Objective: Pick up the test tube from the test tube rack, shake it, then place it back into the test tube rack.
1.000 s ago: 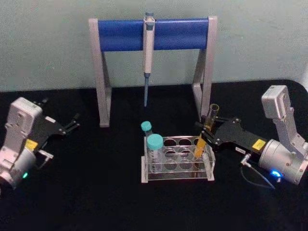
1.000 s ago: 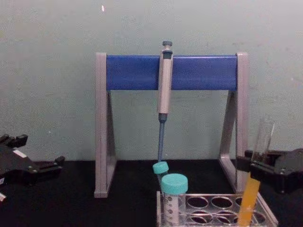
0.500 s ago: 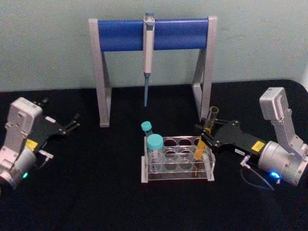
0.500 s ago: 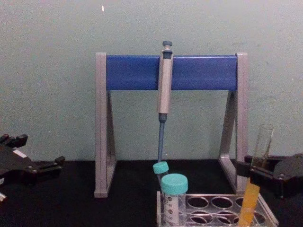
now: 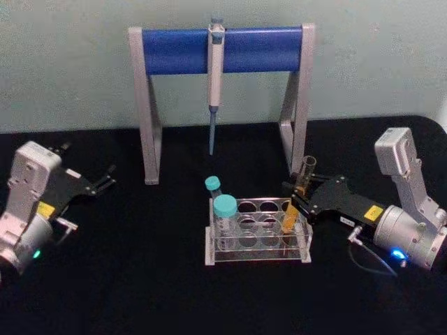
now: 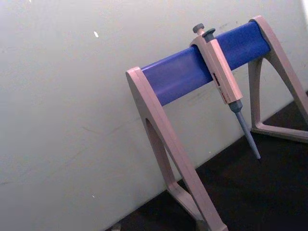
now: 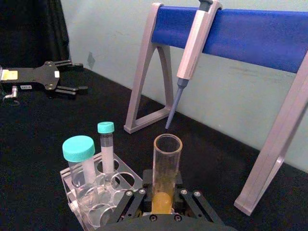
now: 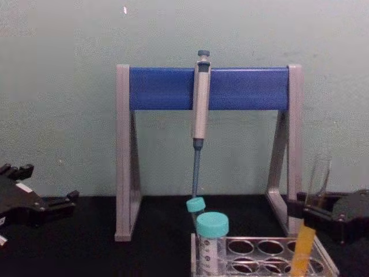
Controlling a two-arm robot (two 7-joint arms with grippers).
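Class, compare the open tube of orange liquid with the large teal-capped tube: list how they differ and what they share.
The test tube is taller, capless and holds orange liquid; the large capped tube is shorter, teal-capped and looks empty. The right end effector grips the test tube; the capped tube stands untouched. Both are clear and sit in the rack.

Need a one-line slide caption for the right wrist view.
Right gripper shut on the test tube of orange-yellow liquid, over the clear test tube rack holding two teal-capped tubes, pipette stand behind.

Test tube rack (image 8: 262, 254) bottom cropped
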